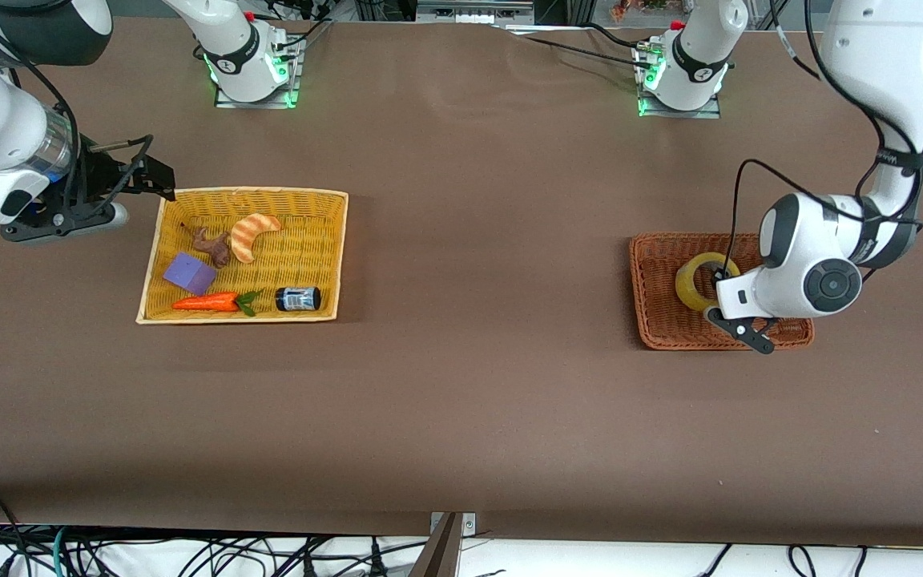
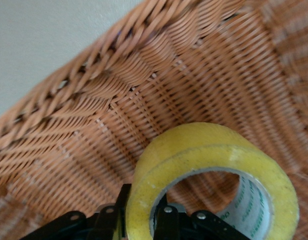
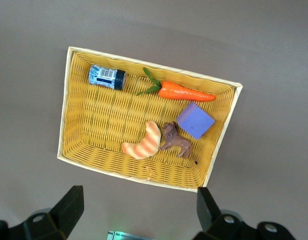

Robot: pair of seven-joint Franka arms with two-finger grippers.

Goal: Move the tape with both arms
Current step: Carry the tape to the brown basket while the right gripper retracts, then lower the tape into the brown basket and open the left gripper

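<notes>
The tape (image 1: 696, 282), a yellowish roll with a grey core, is roughly flat, hole up, inside the brown wicker basket (image 1: 666, 324) at the left arm's end of the table. My left gripper (image 1: 719, 279) is shut on the roll's wall. In the left wrist view one finger (image 2: 163, 216) is inside the core of the tape (image 2: 209, 150) and the other presses its outer face, so the left gripper (image 2: 142, 209) pinches the ring above the basket floor (image 2: 119, 100). My right gripper (image 1: 159, 179) hovers open beside the yellow basket (image 1: 325, 240), its fingers empty (image 3: 139, 202).
The yellow basket (image 3: 94, 125) holds a croissant (image 1: 254, 234), a brown toy animal (image 1: 213, 245), a purple block (image 1: 189, 273), a carrot (image 1: 207, 302) and a small black jar (image 1: 298, 299). Brown tabletop stretches between the two baskets.
</notes>
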